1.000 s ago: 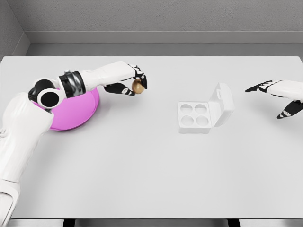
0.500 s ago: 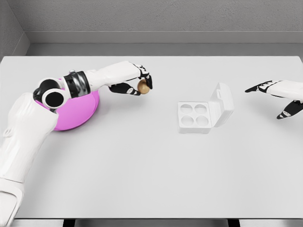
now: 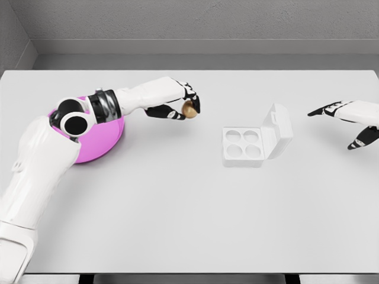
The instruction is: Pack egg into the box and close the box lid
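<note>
Change: since a second ago your left hand (image 3: 180, 106) has carried the egg (image 3: 189, 109) farther from the pink plate (image 3: 103, 139) and closer to the box (image 3: 256, 142); the right hand has barely shifted.
Table (image 3: 177, 219): you see a white surface carrying the box right of its middle.
Left arm: you see it reach in from the lower left, crossing over the pink plate, which lies well left of the box.
Box: white, four round wells all unfilled, lid (image 3: 278, 127) standing open and tilted on the side away from the plate.
Right hand (image 3: 349, 118): it hovers right of the box, well apart from it, fingers spread and holding nothing.
Left hand: fingers closed around the egg, up off the table, left of the box and slightly behind it.
Egg: brown, at the fingertips, between plate and box, nearer the box, not yet over any well.
</note>
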